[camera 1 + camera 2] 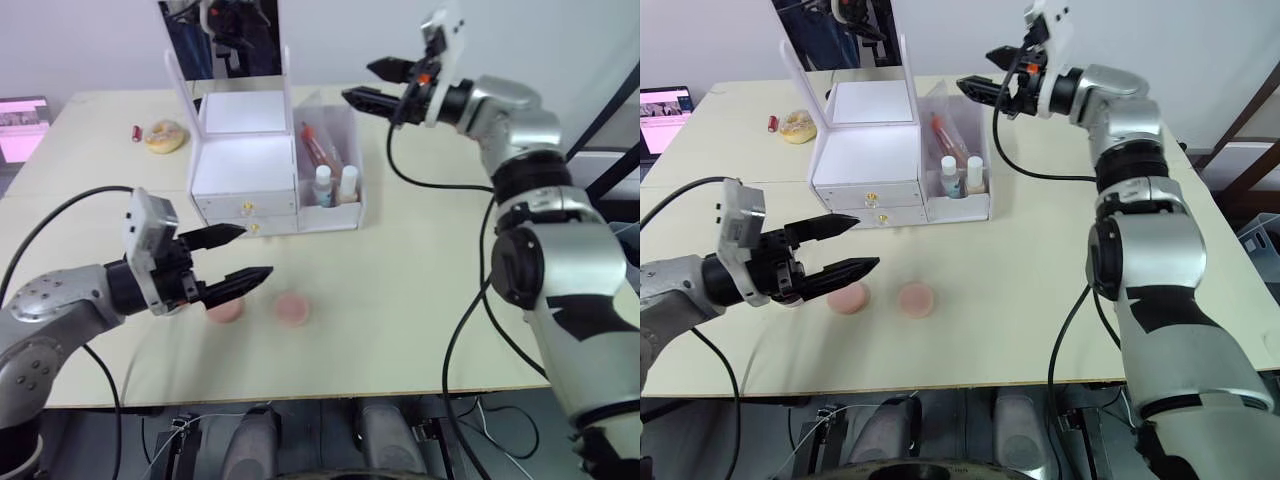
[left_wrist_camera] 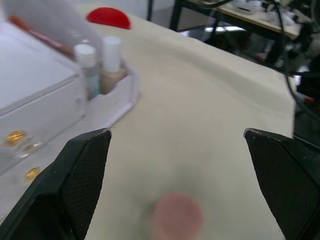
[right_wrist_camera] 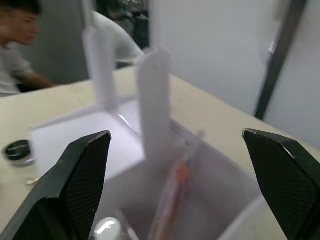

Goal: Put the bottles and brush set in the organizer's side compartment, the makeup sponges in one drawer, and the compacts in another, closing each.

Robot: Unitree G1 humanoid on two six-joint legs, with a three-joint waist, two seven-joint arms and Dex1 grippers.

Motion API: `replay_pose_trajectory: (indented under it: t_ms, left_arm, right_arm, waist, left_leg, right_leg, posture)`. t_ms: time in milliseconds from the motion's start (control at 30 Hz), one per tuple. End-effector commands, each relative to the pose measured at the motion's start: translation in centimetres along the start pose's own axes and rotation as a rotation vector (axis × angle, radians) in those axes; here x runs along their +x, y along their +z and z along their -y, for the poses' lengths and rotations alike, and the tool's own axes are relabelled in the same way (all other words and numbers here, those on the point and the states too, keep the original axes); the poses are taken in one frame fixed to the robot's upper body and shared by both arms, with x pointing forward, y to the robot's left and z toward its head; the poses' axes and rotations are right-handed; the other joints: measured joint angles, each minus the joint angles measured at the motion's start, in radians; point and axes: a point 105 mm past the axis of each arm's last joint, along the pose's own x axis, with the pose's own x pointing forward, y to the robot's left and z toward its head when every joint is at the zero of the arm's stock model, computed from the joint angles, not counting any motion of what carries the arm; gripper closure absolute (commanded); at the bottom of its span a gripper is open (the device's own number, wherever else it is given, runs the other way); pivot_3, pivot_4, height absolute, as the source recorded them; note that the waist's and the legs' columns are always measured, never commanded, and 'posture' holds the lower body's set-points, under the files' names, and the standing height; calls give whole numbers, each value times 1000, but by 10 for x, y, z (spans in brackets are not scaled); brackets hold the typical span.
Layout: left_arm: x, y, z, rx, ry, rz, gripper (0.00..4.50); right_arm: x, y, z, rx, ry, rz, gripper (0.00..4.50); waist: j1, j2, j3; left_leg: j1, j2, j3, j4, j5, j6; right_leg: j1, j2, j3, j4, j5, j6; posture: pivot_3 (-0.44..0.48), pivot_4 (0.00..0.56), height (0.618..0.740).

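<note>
The white organizer (image 1: pixel 245 165) stands mid-table with its lid raised and both gold-knobbed drawers (image 1: pixel 246 212) shut. Its clear side compartment (image 1: pixel 352 150) holds two white-capped bottles (image 1: pixel 335 185) and a pinkish brush set (image 1: pixel 316 145). Two flat pink round pieces (image 1: pixel 225 310) (image 1: pixel 294 308) lie in front of the organizer; I cannot tell whether they are sponges or compacts. My left gripper (image 1: pixel 255 252) hangs open over the left piece, just before the drawers. Open and empty, my right gripper (image 1: pixel 358 82) hovers above the back of the side compartment.
A yellowish ring-shaped item (image 1: pixel 164 135) and a small red item (image 1: pixel 136 132) lie at the far left of the table. A person (image 3: pixel 17 45) sits beyond the table. Cables trail from both arms across the table.
</note>
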Motion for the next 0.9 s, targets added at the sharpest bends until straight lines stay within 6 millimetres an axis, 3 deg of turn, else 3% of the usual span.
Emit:
replay_pose_trajectory:
  t_ms: [33, 133, 333, 600, 667, 767, 900]
  left_arm:
    - [-18, 7, -14, 54, 85, 9, 0]
    - [-39, 3, -30, 47, 175, -16, 0]
    - [-96, -8, -66, 52, 388, -84, 0]
    - [-174, -34, -103, 25, 619, -143, 0]
    - [-188, -37, -108, 19, 653, -147, 0]
    - [-197, -42, -111, 15, 672, -155, 0]
    - [-194, -45, -111, 11, 656, -154, 0]
  right_arm:
    - [-23, 16, -40, -24, 113, -13, 38]
    - [-52, 4, -67, -6, 131, -91, 38]
    - [-110, -24, -94, -9, 71, -186, 38]
    - [-197, -88, -86, 57, -180, -397, 38]
    - [-215, -93, -85, 85, -238, -393, 38]
    - [-229, -98, -84, 100, -280, -387, 38]
    - [-229, -100, -84, 85, -279, -388, 38]
  waist:
    - [8, 0, 0]
    - [20, 1, 0]
    - [24, -1, -1]
    - [25, -3, -2]
    - [25, -3, -1]
    - [22, -3, -2]
    - [21, -5, -3]
  left_leg:
    - [0, 0, 0, 0, 0, 0]
    - [-1, 0, 0, 0, 0, 0]
    - [0, 0, 1, 1, 0, 0]
    - [1, 0, 2, 2, 0, 0]
    - [0, 0, 2, 2, 0, 0]
    - [0, 0, 3, 2, 0, 0]
    - [2, 0, 3, 2, 0, 0]
  right_leg:
    - [0, 0, 0, 0, 0, 0]
    - [0, 0, 0, -1, 0, 0]
    - [0, 0, 0, -1, -3, -4]
    - [1, -1, 0, -1, -3, -6]
    - [1, -1, 0, -2, -3, -6]
    - [1, -1, 0, -2, -3, -6]
    - [1, -1, 0, -1, -5, -3]
  posture:
    - [0, 150, 739]
    - [0, 150, 739]
    - [0, 150, 739]
    - [0, 150, 739]
    - [0, 150, 739]
    - [0, 150, 739]
    - [0, 150, 739]
